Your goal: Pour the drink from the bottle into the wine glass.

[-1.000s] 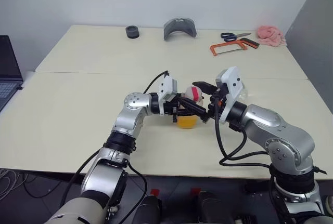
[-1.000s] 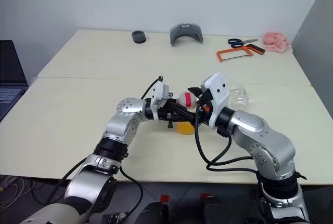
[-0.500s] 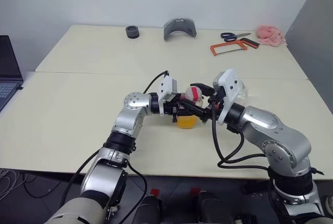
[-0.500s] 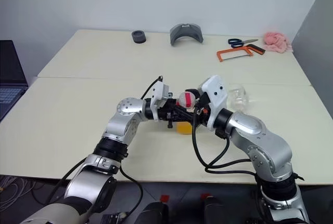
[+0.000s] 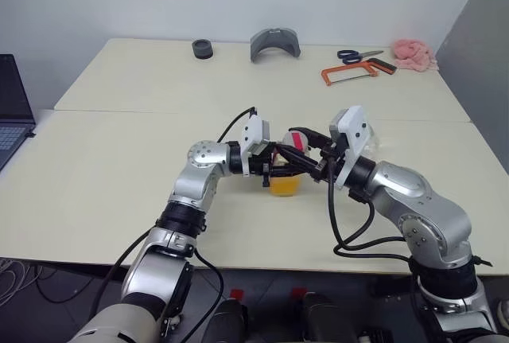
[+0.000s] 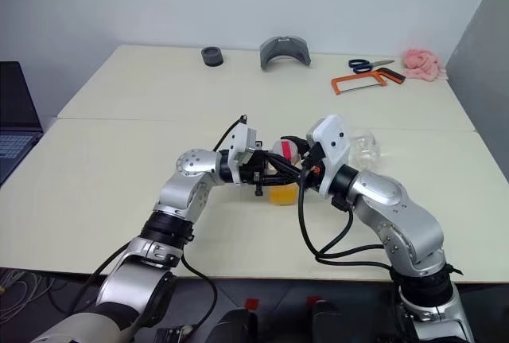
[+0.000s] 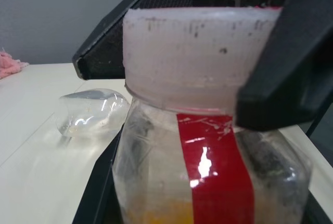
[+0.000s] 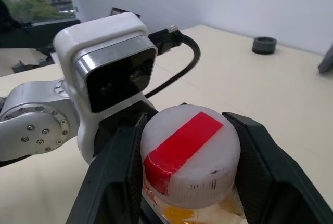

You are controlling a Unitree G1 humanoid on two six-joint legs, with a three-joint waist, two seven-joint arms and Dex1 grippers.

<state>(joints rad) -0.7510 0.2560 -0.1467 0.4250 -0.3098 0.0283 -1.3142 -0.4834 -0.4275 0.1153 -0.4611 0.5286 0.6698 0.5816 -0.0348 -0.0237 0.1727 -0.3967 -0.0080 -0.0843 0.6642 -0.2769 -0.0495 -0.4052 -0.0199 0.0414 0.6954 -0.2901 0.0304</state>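
Note:
The bottle (image 5: 286, 169) stands upright near the table's middle, clear with a red stripe (image 7: 221, 167). A little orange drink (image 5: 285, 187) lies at its bottom. My left gripper (image 5: 280, 173) reaches in level from the left and is shut on the bottle's body. From the right, my right gripper (image 8: 190, 156) is shut on the white-and-red cap (image 8: 187, 148), with a black finger (image 7: 276, 78) pressed against each side. The wine glass (image 6: 364, 146) is on the table just beyond my right wrist; in the left wrist view the glass (image 7: 91, 112) looks to lie on its side.
Along the far edge lie a black ring (image 5: 202, 48), a grey curved piece (image 5: 275, 43), scissors (image 5: 358, 56), an orange hacksaw (image 5: 356, 73) and a pink cloth (image 5: 413, 54). A laptop (image 5: 12, 108) sits at the left edge. Bare tabletop (image 5: 119, 176) surrounds the bottle.
My right gripper's fingers, spread wide beside the cap a second ago, have closed onto it while the wrist turned slightly. The left gripper and bottle have stayed put.

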